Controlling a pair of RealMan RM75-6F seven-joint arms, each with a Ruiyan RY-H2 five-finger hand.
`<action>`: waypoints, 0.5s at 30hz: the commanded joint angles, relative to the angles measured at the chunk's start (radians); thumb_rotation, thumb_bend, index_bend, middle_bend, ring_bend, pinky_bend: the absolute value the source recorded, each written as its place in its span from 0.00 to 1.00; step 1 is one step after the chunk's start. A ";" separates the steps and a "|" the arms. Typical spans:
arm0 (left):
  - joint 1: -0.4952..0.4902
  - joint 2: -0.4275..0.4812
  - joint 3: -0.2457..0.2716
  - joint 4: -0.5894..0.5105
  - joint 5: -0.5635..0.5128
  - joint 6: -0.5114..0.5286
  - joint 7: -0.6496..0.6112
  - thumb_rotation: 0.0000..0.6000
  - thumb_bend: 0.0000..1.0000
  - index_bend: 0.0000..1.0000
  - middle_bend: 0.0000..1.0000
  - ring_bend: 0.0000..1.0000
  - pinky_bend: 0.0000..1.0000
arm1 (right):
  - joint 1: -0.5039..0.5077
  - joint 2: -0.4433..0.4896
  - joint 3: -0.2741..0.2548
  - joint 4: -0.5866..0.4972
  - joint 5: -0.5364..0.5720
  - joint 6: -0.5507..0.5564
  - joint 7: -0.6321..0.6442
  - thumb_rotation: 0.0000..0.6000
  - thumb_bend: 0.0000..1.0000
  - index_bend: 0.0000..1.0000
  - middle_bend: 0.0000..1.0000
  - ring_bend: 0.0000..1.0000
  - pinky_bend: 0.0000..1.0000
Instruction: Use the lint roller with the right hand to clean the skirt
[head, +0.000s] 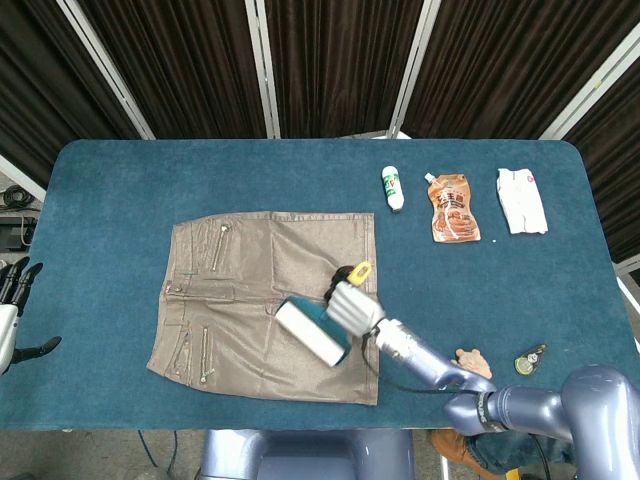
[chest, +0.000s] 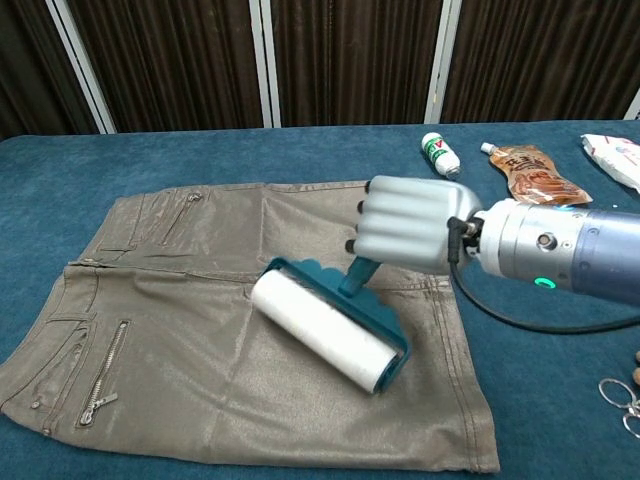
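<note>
Right hand (chest: 412, 223), fingers wrapped tight around the handle of the teal-framed lint roller with white sticky drum (chest: 325, 330). Drum lies on the lower right part of the flat taupe zippered skirt (chest: 190, 330), spread on the blue cloth-covered table (head: 120, 190). Left hand (head: 12, 300) at table's left edge, fingers seemingly spread, holding nothing. 1 small white bottle (head: 392, 187) well apart.

Skirt (chest: 200, 310): shiny taupe-brown, silver zips. Lint roller (chest: 325, 332): white roll, teal frame, yellow handle tip. My right hand (chest: 408, 222): silver-grey, arm pale blue. Table (head: 120, 190): plain teal cloth. Upper right of head view: orange-brown pouch (head: 455, 208).
</note>
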 joint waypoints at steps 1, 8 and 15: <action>0.002 0.002 0.001 0.001 0.002 0.002 -0.005 1.00 0.00 0.00 0.00 0.00 0.00 | 0.021 -0.036 0.003 -0.075 0.017 -0.021 -0.075 1.00 0.89 0.41 0.49 0.38 0.42; 0.004 0.007 0.001 0.006 0.001 0.004 -0.016 1.00 0.00 0.00 0.00 0.00 0.00 | 0.039 -0.082 0.017 -0.134 0.089 -0.021 -0.185 1.00 0.89 0.41 0.49 0.38 0.42; 0.005 0.007 -0.001 0.006 -0.002 0.006 -0.018 1.00 0.00 0.00 0.00 0.00 0.00 | 0.037 -0.091 0.008 -0.092 0.157 0.006 -0.258 1.00 0.89 0.41 0.49 0.38 0.42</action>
